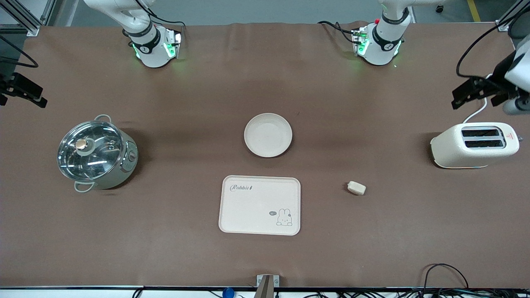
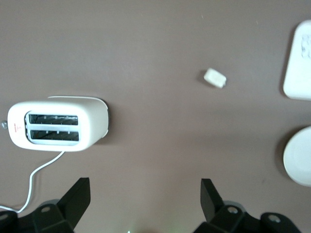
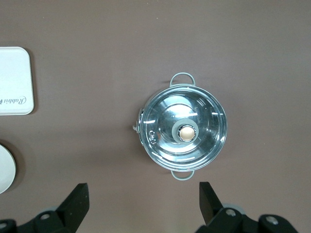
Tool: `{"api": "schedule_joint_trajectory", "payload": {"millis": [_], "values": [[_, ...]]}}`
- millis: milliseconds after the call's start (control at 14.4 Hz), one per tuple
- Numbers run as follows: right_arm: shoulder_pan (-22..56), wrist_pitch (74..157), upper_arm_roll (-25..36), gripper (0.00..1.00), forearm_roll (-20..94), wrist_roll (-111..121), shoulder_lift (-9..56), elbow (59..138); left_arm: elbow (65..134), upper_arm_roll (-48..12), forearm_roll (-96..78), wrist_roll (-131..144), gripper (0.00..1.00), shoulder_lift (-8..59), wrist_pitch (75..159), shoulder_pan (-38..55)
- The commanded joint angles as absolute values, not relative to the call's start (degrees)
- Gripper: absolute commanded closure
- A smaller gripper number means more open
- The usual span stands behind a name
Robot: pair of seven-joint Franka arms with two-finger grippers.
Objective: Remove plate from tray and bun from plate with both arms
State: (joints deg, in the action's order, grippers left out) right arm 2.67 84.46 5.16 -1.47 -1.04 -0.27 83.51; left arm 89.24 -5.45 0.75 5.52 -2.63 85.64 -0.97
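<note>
From the front camera, the plate [image 1: 268, 135] sits bare on the brown table [image 1: 372, 231] about midway along it. The rabbit tray [image 1: 259, 205] lies just nearer the camera than the plate, apart from it. The bun [image 1: 356, 188] rests on the table beside the tray, toward the left arm's end, and the toaster [image 1: 474, 145] stands farther along that way. A lidded pot [image 1: 96, 154] stands toward the right arm's end. The left gripper [image 1: 476, 92] hangs high over the table's edge above the toaster; the right gripper [image 1: 22, 93] hangs over the edge at the right arm's end.

In the left wrist view, the left gripper [image 2: 145, 204] has its jaws spread wide and holds nothing, over bare table with the toaster [image 2: 58, 125], the bun [image 2: 215, 77] and the plate's rim [image 2: 297, 156] in sight.

In the right wrist view, the right gripper [image 3: 144, 204] is likewise spread and holds nothing, with the pot [image 3: 183, 132] below it and the tray's corner [image 3: 15, 80] in sight.
</note>
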Motion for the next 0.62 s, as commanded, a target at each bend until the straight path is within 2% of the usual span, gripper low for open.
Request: {"api": "schedule_joint_trajectory", "payload": {"millis": [0, 139, 555], "values": [[2.99, 83.76, 5.27, 0.00, -2.29, -0.97, 0.09, 82.53, 96.84, -8.43, -3.07, 3.43, 0.00, -9.39, 85.87, -3.33], [2.99, 83.67, 5.27, 0.00, -2.29, -0.88, 0.09, 82.53, 95.81, -10.19, -2.38, 3.07, 0.00, -9.41, 83.86, -3.25], [2.99, 83.50, 5.27, 0.00, -2.28, -0.88, 0.09, 82.62, 92.46, -10.46, 0.97, 4.12, 0.00, -7.29, 83.50, -3.34]]}}
